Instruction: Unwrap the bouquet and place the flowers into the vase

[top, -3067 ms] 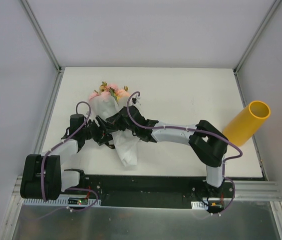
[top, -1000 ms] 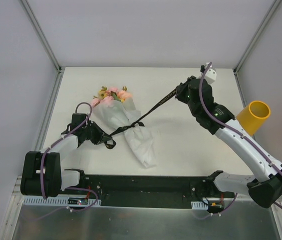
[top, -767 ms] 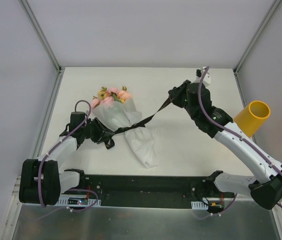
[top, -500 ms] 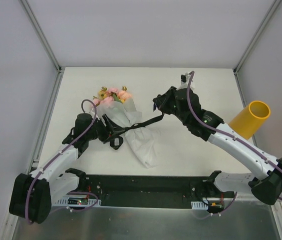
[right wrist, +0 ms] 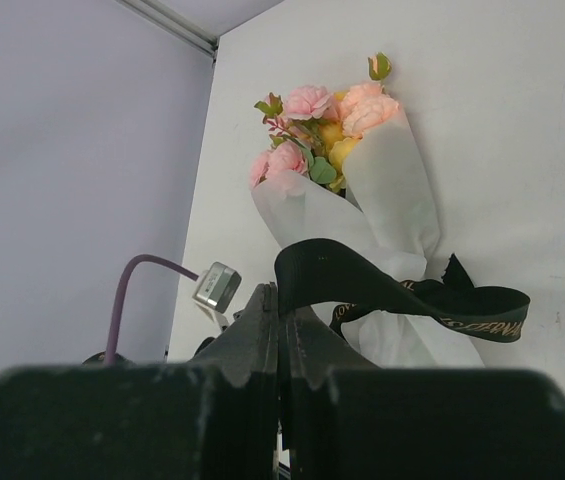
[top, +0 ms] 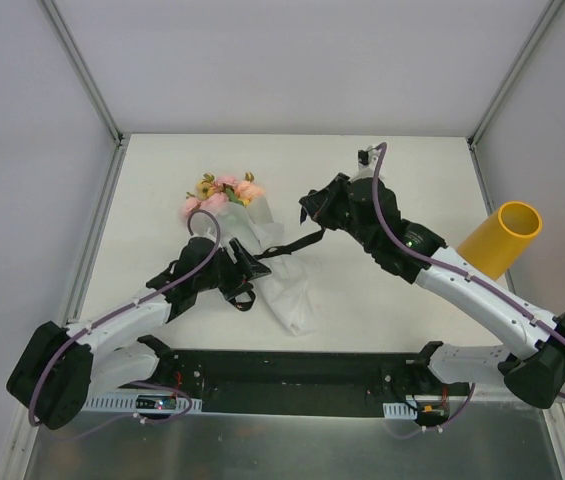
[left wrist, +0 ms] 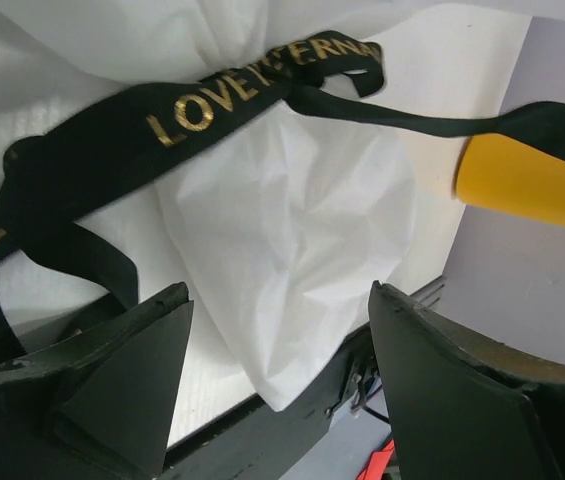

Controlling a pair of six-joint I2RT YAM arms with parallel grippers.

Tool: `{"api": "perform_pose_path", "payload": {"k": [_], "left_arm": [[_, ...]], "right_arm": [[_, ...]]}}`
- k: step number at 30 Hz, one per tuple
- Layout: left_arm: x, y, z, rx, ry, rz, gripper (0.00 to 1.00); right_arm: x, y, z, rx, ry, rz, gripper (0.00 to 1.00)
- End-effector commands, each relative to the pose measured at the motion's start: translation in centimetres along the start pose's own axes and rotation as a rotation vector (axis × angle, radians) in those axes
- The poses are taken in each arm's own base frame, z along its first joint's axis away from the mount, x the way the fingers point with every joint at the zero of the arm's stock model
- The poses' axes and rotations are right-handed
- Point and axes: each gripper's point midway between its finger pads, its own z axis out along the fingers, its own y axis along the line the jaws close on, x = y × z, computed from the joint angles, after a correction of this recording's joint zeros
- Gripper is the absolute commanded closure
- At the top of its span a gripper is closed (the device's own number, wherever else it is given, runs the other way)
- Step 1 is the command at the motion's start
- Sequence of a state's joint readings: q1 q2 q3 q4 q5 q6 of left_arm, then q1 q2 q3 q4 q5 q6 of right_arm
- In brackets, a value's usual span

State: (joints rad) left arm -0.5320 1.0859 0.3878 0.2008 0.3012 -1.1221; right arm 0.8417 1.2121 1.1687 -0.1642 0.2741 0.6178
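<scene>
One ribbon [top: 287, 243], pinched by the right claw [top: 310, 207], trails leftward to the bouquet [top: 237, 222].

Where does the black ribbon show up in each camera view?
Top external: black ribbon runs from the bouquet to the right gripper.
Left wrist: black ribbon crosses the top, gold lettering showing.
Right wrist: black ribbon loops at centre, pinched in the right gripper.
Shared landmark: white wrapping paper.
</scene>
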Motion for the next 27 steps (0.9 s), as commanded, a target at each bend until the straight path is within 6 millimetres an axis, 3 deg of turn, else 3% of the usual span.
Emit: {"api": "perform_pose_path", "payload": {"k": [1,7,17,19,22,24,26,27], "left_arm": [[-1.8,-3.6,-1.7,0.034,-0.152,0.029,0.26],[-0.9,-0.5,0.2,-0.045,-0.127,-0.021,0.26],[0.0,0.5,4.4,-0.083,-0.066,0.012,0.33],[0.2,1.1,4.8,-0.103,-0.053,0.002,0.44],[0.2,2.1,4.6,-0.135,-0.062,0.009,0.74],[0.1,3.3,4.0,-0.194,-0.077,0.026,0.91],[-0.1,4.7,3.2,-0.278,-0.085,0.048,1.00],[-0.2,4.9,2.8,-0.300,-0.090,0.066,1.00]], "right_arm": [[-2.4,2.9,-1.5,-0.087,-0.061,0.036,1.00],[-2.6,2.7,-1.8,-0.086,-0.072,0.039,1.00],[-2.8,3.3,-2.2,-0.112,-0.072,0.057,1.00],[-3.0,3.4,-2.3,-0.116,-0.077,0.058,1.00],[-3.7,3.3,-2.8,-0.110,-0.098,0.041,1.00],[-5.1,3.0,-3.5,-0.081,-0.136,0.029,1.00],[-6.7,2.5,-4.5,-0.052,-0.173,0.016,1.00],[-7.8,2.3,-5.1,-0.043,-0.199,0.014,1.00]]}}
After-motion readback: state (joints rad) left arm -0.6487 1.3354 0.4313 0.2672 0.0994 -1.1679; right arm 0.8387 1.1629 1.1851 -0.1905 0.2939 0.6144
